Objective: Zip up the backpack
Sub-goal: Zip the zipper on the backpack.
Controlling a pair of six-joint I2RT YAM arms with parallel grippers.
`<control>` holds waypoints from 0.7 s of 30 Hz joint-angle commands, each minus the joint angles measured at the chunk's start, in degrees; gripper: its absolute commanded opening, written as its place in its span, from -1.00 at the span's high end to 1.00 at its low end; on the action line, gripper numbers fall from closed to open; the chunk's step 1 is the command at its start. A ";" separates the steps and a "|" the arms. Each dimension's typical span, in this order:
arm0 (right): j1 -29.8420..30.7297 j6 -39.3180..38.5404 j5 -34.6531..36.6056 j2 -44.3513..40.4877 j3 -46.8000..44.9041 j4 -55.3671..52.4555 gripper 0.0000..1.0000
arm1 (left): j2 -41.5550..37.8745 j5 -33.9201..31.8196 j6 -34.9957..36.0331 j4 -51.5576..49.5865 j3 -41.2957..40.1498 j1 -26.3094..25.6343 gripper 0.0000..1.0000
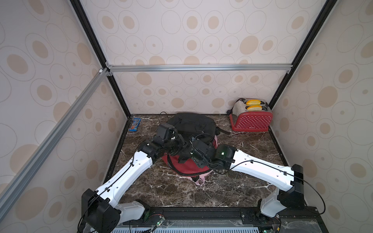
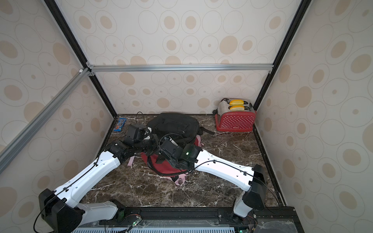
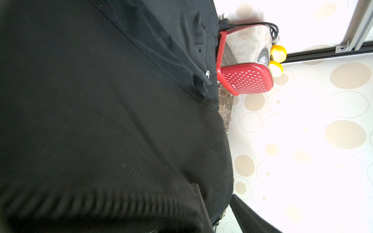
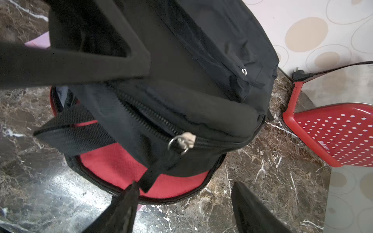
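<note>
**A:** What lies nearest the arms?

**B:** Bare marble table [image 1: 181, 193]. Past that is the backpack [image 1: 191, 123], lying flat mid-table in both top views. Red cloth shows at its near end and the black body runs toward the back wall.

**A:** And the right claw [image 4: 185, 183]?

**B:** It is spread wide and holds nothing, low over the near end of the backpack. The zipper pull [image 4: 180, 143], with its metal ring, sits just beyond the gap between the two fingers, apart from both. A black strap [image 4: 155, 171] hangs from the ring, and its end lies just beside one fingertip [image 4: 133, 187]. I can't tell if they touch.

**A:** The zipper itself?

**B:** The teeth on one side of the pull gape open. On the other side they are joined.

**A:** The left claw [image 3: 218, 205]?

**B:** It is pressed together against the backpack's black cloth, and seems to pinch a fold of it. Its wrist view is blurred there and filled with cloth.

**A:** Farther back?

**B:** A blue candy packet [image 1: 134, 124] lies by the left wall. A red dotted toaster [image 1: 251, 119] stands in the far right corner, well apart from the backpack.
</note>
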 commanded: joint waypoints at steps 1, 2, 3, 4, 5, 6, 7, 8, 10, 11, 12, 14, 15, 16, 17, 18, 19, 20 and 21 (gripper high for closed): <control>-1.04 -0.15 -2.98 -1.05 -1.02 4.17 -0.54 | -1.72 2.77 -1.20 4.27 0.16 -0.43 1.00; -1.34 0.04 -3.45 -1.02 -0.90 4.31 -0.54 | -1.80 2.89 -1.28 4.49 0.01 -0.46 1.00; -1.64 0.12 -3.85 -1.09 -1.11 4.83 -0.54 | -1.81 2.95 -1.44 4.67 -0.23 -0.54 1.00; -1.94 0.32 -4.45 -1.08 -1.30 5.12 -0.54 | -1.89 3.00 -1.50 4.92 -0.37 -0.48 1.00; -2.29 0.66 -4.93 -1.12 -1.45 5.16 -0.53 | -1.93 3.04 -1.62 4.98 -0.39 -0.52 1.00; -2.63 1.10 -5.52 -1.36 -1.72 5.23 -0.52 | -2.03 3.13 -1.72 5.18 -0.55 -0.50 1.00; -2.74 1.30 -6.00 -1.73 -2.13 5.52 -0.50 | -2.15 3.13 -1.74 5.40 -0.73 -0.57 1.00; -2.84 1.46 -6.13 -2.11 -2.58 5.98 -0.48 | -2.06 3.28 -1.81 5.53 -0.81 -0.51 1.00; -3.31 1.98 -6.43 -2.89 -3.61 6.51 -0.44 | -1.98 3.48 -1.94 5.86 -0.94 -0.50 1.00; -3.68 2.13 -6.49 -3.09 -3.97 6.47 -0.43 | -1.94 3.49 -1.99 5.86 -0.97 -0.50 1.00; -4.07 2.20 -6.44 -3.14 -4.19 6.47 -0.40 | -2.01 3.48 -1.99 5.86 -0.83 -0.55 1.00; -4.75 2.28 -6.56 -3.14 -4.41 6.46 -0.33 | -2.03 3.57 -1.98 5.84 -0.71 -0.50 1.00; -5.00 2.08 -6.34 -3.15 -4.38 6.39 -0.28 | -2.07 3.66 -1.99 5.73 -0.65 -0.52 1.00; -5.43 1.95 -6.49 -3.15 -4.29 6.29 -0.24 | -2.15 3.66 -1.83 5.75 -0.72 -0.55 1.00; -5.93 1.83 -6.95 -3.18 -3.97 6.01 -0.17 | -2.15 3.66 -1.78 5.61 -0.68 -0.51 1.00; -6.32 1.76 -7.43 -3.16 -3.58 5.47 -0.07 | -2.24 3.66 -1.70 5.43 -0.70 -0.51 1.00; -6.79 1.36 -8.37 -3.06 -3.14 4.86 0.03 | -2.33 3.66 -1.64 5.40 -0.82 -0.53 1.00; -7.17 1.03 -9.55 -2.91 -2.58 4.03 0.18 | -2.26 3.61 -1.64 5.42 -1.02 -0.52 1.00; -7.66 0.96 -10.94 -2.72 -1.93 2.87 0.25 | -2.33 3.66 -1.74 5.59 -1.16 -0.50 1.00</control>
